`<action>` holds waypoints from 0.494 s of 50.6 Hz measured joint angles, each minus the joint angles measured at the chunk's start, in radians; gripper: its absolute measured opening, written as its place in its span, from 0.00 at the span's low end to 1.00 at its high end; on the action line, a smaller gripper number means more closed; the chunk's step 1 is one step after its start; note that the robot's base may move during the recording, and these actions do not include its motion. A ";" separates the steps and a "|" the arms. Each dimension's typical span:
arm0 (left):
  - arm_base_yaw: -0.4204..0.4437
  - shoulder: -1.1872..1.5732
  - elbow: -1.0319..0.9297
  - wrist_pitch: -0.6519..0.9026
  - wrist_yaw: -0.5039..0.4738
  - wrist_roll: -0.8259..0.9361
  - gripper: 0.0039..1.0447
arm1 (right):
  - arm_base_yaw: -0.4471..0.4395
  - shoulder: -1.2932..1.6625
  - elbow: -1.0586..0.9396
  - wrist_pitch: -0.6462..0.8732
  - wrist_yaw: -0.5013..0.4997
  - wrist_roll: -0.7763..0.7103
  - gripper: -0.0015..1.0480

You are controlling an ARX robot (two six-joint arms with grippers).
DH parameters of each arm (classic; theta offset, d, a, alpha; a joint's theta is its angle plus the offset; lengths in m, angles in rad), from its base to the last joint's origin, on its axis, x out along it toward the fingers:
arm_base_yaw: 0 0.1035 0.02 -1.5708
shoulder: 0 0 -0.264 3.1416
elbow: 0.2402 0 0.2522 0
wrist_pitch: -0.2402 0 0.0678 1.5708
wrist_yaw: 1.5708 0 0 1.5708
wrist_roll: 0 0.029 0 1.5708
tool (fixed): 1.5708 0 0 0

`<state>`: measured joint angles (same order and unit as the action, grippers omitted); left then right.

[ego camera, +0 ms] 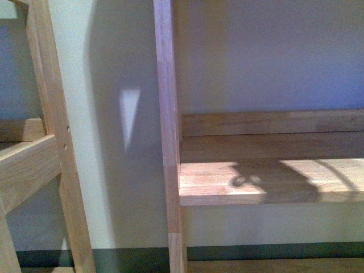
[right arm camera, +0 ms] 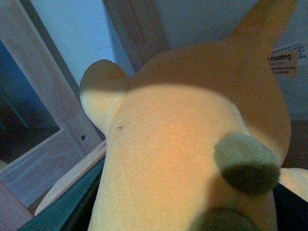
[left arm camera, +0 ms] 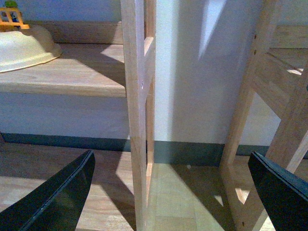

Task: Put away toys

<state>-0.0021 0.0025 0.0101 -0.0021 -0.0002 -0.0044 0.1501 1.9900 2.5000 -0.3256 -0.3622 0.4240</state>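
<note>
The orange-yellow plush animal (right arm camera: 168, 154) fills the right wrist view, soft and rounded, with grey-green pads, an ear and a white label (right arm camera: 282, 61). My right gripper (right arm camera: 178, 211) is shut on the plush animal; its fingers are almost wholly hidden behind the plush. My left gripper (left arm camera: 178, 192) is open and empty, its black fingers (left arm camera: 57, 197) spread wide before a wooden shelf post (left arm camera: 137, 115). Neither arm shows in the front view, nor does the plush.
A wooden shelf board (ego camera: 273, 182) with a back rail lies at the front view's right, beside an upright post (ego camera: 168, 136) and a slanted wooden frame (ego camera: 51, 131). In the left wrist view a cream bowl (left arm camera: 24, 45) and a small yellow toy (left arm camera: 12, 17) sit on a shelf.
</note>
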 joint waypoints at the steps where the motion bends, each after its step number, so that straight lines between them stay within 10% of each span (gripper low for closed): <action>1: 0.000 0.000 0.000 0.000 0.000 0.000 0.95 | 0.000 -0.003 -0.003 0.001 0.001 -0.002 0.76; 9: 0.000 0.000 0.000 0.000 0.000 0.000 0.95 | 0.003 -0.038 -0.039 0.012 0.022 -0.035 0.99; 25: 0.000 0.000 0.000 0.000 0.000 0.000 0.95 | 0.013 -0.171 -0.132 0.015 0.037 -0.098 1.00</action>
<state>-0.0021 0.0025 0.0101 -0.0021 -0.0002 -0.0044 0.1631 1.8187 2.3684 -0.3107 -0.3256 0.3256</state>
